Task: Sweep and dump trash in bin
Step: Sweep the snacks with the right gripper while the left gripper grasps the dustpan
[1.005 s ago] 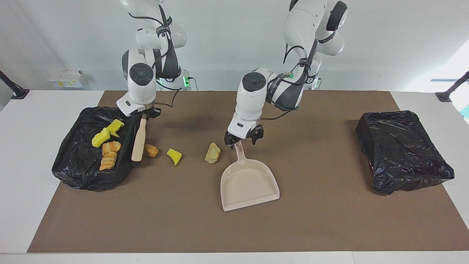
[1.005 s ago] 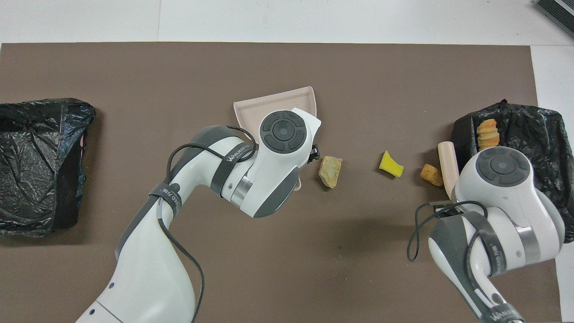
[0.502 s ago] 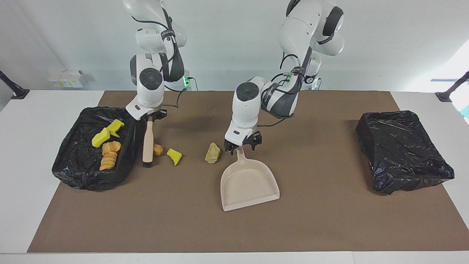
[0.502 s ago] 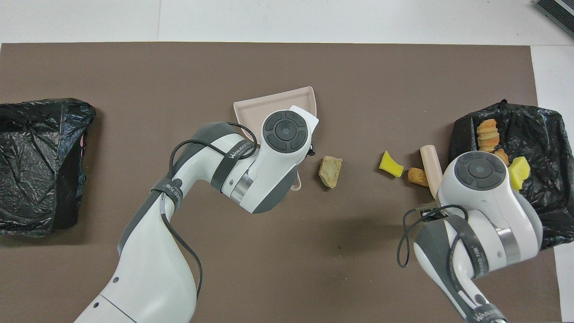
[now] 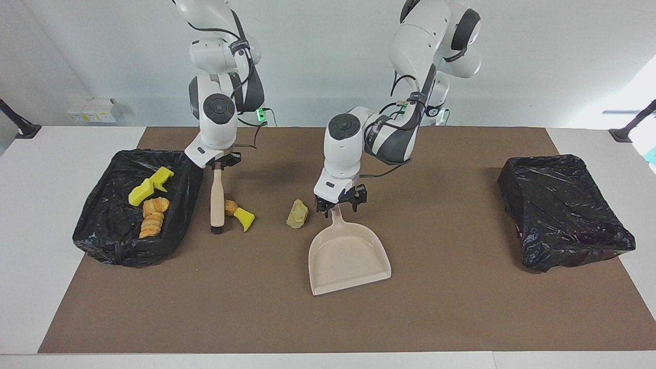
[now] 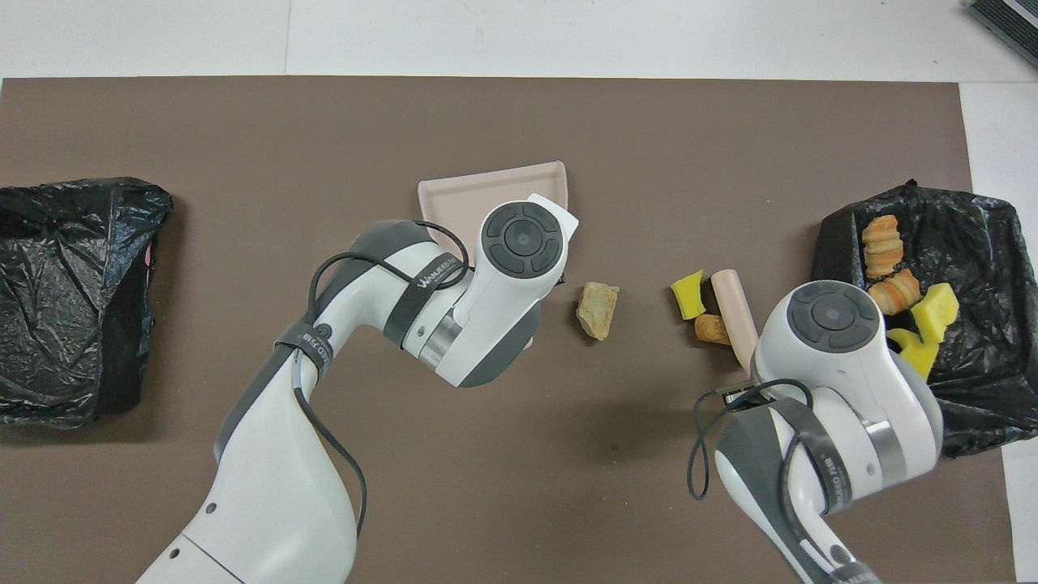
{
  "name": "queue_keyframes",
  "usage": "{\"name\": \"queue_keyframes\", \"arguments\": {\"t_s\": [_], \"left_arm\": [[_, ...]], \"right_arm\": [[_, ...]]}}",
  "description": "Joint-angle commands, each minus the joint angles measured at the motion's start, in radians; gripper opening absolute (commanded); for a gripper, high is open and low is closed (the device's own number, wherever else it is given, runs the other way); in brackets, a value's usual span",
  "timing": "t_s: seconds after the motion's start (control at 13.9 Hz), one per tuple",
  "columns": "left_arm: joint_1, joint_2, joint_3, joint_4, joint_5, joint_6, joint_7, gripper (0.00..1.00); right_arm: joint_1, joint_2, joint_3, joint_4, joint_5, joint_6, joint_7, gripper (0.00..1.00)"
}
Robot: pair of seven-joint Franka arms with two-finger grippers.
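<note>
My left gripper [image 5: 340, 205] is closing on the handle of the beige dustpan [image 5: 348, 256], which lies flat on the brown mat; from overhead only the pan's rim [image 6: 486, 182] shows past my wrist. My right gripper [image 5: 219, 165] is shut on the beige brush [image 5: 217, 197], which stands upright with its dark bristles on the mat. Trash lies loose beside the brush: an orange-brown chunk [image 5: 230, 206] touches a yellow wedge [image 5: 246, 219]. A tan rock-like bit [image 5: 298, 213] lies beside the dustpan's handle. Several yellow and bread-like scraps [image 5: 151, 202] lie in the black-lined bin [image 5: 102, 241].
A second black-bagged bin [image 5: 564, 210] sits at the left arm's end of the table. The brown mat [image 5: 461, 318] covers most of the table, with white tabletop around it. From overhead, the loose scraps [image 6: 688, 294] lie between the trash-holding bin [image 6: 981, 243] and the dustpan.
My right gripper carried the brush away from the bin toward the dustpan, pushing the orange-brown chunk against the yellow wedge. My left gripper came down and began closing on the dustpan handle; the pan shifted slightly.
</note>
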Motion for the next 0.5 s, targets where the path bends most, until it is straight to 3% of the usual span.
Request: {"name": "queue_keyframes", "arguments": {"t_s": [0.0,0.43], "left_arm": [[0.008,-0.048,0.001,-0.012,0.002,-0.057,0.126,0.00],[0.125,-0.231,0.011,-0.084,0.002,-0.238,0.629,0.00]], "right_arm": [[0.042,-0.002,0.003,-0.007,0.065,0.019,-0.050,0.00],[0.168,0.015,0.004,0.048,0.178,0.011,-0.060,0.00]]}}
